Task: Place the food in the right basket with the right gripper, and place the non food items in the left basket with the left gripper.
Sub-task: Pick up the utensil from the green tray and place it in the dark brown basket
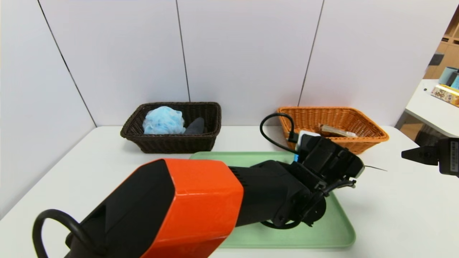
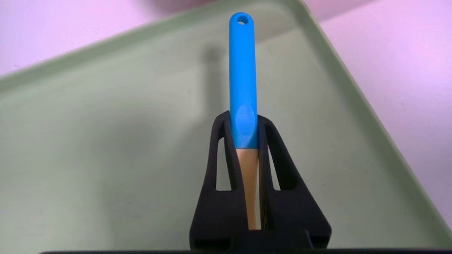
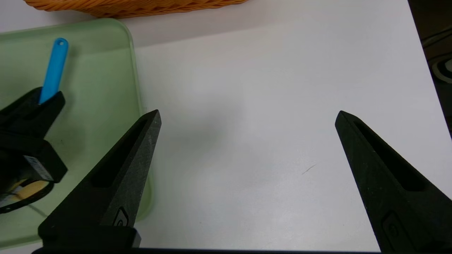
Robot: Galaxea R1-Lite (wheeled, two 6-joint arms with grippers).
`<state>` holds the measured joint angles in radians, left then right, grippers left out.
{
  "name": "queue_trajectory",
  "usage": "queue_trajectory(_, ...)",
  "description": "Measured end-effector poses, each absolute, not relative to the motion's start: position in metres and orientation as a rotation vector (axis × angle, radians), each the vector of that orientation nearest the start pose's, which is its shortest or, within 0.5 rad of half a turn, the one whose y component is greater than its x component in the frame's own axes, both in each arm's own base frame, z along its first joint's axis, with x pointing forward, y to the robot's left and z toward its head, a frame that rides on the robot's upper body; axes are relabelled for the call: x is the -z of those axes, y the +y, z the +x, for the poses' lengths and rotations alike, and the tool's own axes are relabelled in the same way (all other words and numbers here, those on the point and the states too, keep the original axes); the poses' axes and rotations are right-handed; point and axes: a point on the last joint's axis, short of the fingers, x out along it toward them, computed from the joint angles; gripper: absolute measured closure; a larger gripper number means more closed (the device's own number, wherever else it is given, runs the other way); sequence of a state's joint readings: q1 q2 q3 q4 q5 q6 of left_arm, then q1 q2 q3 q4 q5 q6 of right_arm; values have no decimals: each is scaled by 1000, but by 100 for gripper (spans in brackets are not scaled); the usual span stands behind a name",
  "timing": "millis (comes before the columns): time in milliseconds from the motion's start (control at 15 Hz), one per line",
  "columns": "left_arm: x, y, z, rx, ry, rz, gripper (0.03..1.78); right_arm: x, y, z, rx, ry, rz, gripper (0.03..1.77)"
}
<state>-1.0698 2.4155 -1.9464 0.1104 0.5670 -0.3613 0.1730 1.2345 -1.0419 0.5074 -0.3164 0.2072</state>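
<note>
While the left gripper (image 2: pixel 243 141) hangs over the right half of the smooth pale-green tray (image 1: pixel 322 236), its two slotted black fingers are pinched tight on the spoon (image 2: pixel 243 81), gripping right where the glossy blue handle meets the matte yellow stem, handle end with its little hanging hole jutting out past the tips. That tray sits at the table's near edge, rounded corners and a low raised lip, its floor bare around the gripper. Off to the right, the right gripper (image 3: pixel 247 116) hovers above bare white table (image 3: pixel 265 106), its pointed, grainy black fingers spread wide with nothing between them, open surface all around it. Farther back, near the wall, the dark brown left basket (image 1: pixel 172 143) of tight wicker weave holds the fluffy blue mesh pouf (image 1: pixel 163 121) and the rolled grey cloth (image 1: pixel 195 126) tucked beside it. Back right, the orange right basket (image 1: pixel 369 138) with its flared rim carries the clear-wrapped food (image 1: pixel 337 130) packet inside.
</note>
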Motion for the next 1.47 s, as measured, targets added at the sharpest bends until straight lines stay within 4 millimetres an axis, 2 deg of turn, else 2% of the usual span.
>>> queue_trajectory(267, -188, -398, 248, 390, 464, 99, 165, -261, 21, 161, 205, 650, 31, 10)
queue_trajectory(600, -264, -326, 251, 327, 443, 176, 165, -261, 21, 160, 196, 649, 33, 10)
queue_trajectory(800, -296, -278, 262, 248, 420, 184, 165, -261, 22, 160, 163, 656, 43, 10)
queue_trajectory(1067, -313, -222, 286, 163, 438, 164, 165, -260, 22, 160, 159, 659, 42, 10)
queue_trajectory(1333, -315, -164, 320, 247, 481, 179, 165, -260, 22, 160, 156, 661, 40, 10)
queue_trajectory(1467, -311, -148, 333, 336, 491, 237, 165, -260, 22, 160, 154, 663, 35, 10)
